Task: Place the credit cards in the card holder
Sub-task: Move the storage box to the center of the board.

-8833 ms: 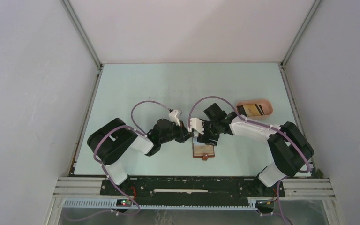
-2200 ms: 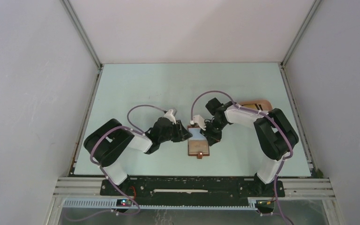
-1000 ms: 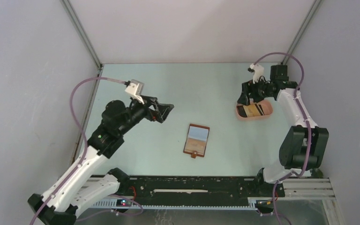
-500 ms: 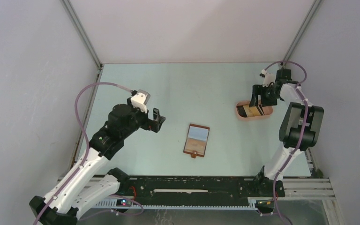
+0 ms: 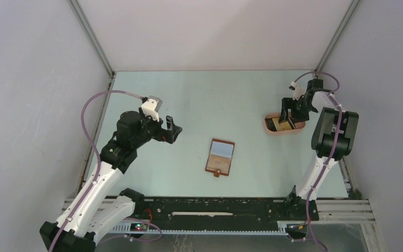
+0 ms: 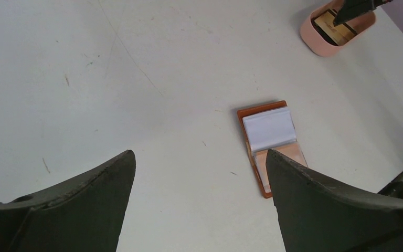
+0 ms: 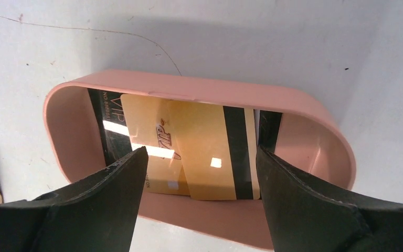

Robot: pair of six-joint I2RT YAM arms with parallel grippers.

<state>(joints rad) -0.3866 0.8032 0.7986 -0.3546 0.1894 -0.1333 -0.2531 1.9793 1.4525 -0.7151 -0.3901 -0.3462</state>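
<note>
A: What do we have?
B: Gold and black plastic credit cards [image 7: 189,152] in the pink oval tray [image 7: 304,134], right end effector [image 7: 198,157] spread over them.
A: Anything else?
B: We see the reddish-brown leather card holder [image 5: 220,156] open on the tabletop [image 5: 189,100], well apart. Left end effector [image 6: 199,155] is spread and empty.

The credit cards [image 7: 199,131] are shiny plastic; light glints off the gold one and the black one under it. The pink tray [image 7: 304,105] around them is smooth plastic with a soft, dull look. The card holder [image 6: 270,147] looks like red-brown leather, with pale smooth pockets inside. The tabletop [image 6: 136,79] is pale and matt, with thin scratches and tiny specks. The right gripper [image 7: 200,153] has dark, dull jaws.
</note>
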